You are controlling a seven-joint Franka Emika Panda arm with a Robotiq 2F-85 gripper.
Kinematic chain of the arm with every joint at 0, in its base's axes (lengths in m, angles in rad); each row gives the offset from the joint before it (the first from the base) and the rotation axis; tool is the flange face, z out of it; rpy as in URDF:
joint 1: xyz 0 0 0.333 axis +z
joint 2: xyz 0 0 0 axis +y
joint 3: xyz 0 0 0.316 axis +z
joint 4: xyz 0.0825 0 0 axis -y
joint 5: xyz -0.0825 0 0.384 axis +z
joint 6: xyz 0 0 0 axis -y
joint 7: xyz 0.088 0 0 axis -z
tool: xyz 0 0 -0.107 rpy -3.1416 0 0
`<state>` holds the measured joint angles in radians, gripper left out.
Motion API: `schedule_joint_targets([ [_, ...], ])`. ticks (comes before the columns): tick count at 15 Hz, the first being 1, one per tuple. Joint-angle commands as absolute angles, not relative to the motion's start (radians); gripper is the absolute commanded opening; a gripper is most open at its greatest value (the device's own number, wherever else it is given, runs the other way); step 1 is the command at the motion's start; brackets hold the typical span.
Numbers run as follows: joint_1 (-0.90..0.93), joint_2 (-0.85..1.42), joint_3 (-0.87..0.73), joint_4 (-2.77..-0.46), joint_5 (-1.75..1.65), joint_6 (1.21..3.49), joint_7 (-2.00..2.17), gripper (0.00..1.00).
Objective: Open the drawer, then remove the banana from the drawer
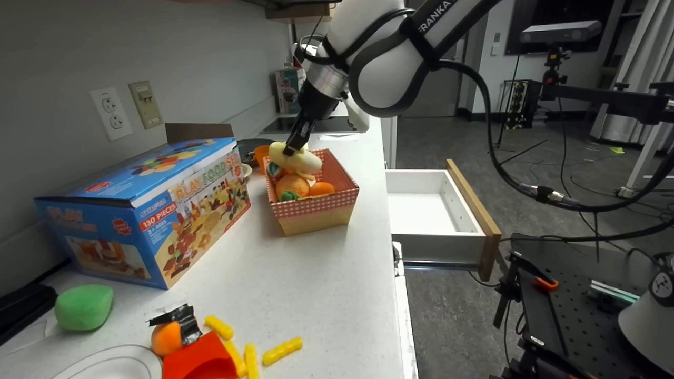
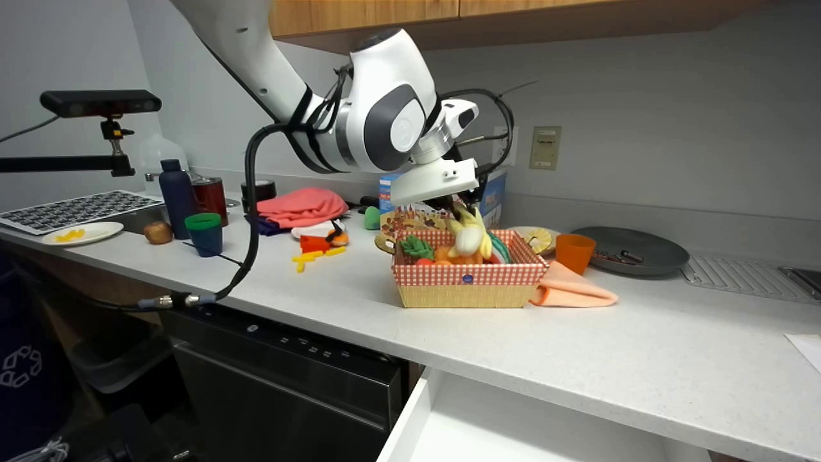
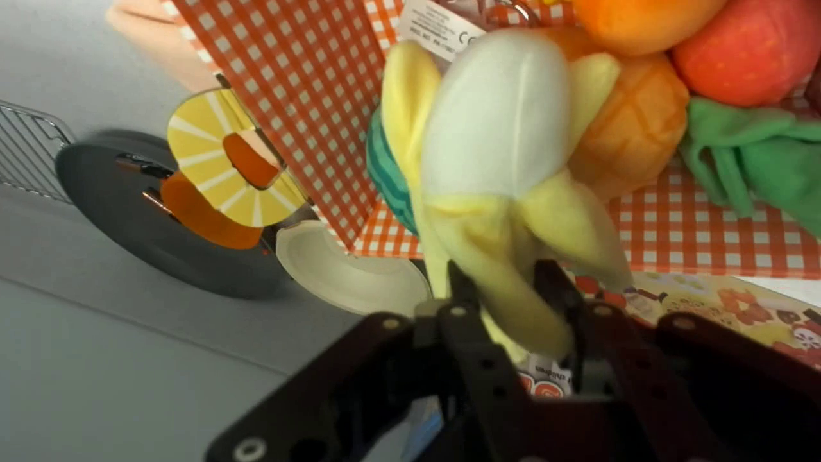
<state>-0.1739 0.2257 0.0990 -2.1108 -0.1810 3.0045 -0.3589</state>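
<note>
The peeled toy banana hangs tilted over the checked basket, its pale end lower. The jaws of the gripper stand narrow, with the banana's peel pinched between them. Whether the banana touches the pieces beneath, I cannot tell. In the basket lie a cross-lined orange piece, a smooth orange piece, a red piece and a striped green piece partly hidden by the banana. The basket stands on the tabletop between the front edge and the back edge, which runs along the wall. Just beside it lies a peach cloth. Nearer the back edge stand the play food box and an orange cup, a frying pan just beside the cup. The drawer stands open below the front edge, well apart from the banana. In an exterior view, past the box along the tabletop, a green block lies near the back edge; yellow sticks lie beside a red holder, and a white plate, partly out of view, sits just beside it.
</note>
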Motion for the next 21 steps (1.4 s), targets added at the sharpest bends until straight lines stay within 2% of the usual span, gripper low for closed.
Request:
schedule_joint_targets([
  [1,-0.135,0.193,0.043,-2.082,-0.212,2.947,-0.351,0.62],
  [6,-0.120,0.104,-0.062,-2.124,-0.349,2.848,-0.225,1.00],
  [13,-0.149,-0.031,-0.132,-2.280,-0.395,2.691,-0.117,1.00],
  [21,-0.183,-0.174,-0.166,-2.527,-0.384,2.708,-0.071,1.00],
])
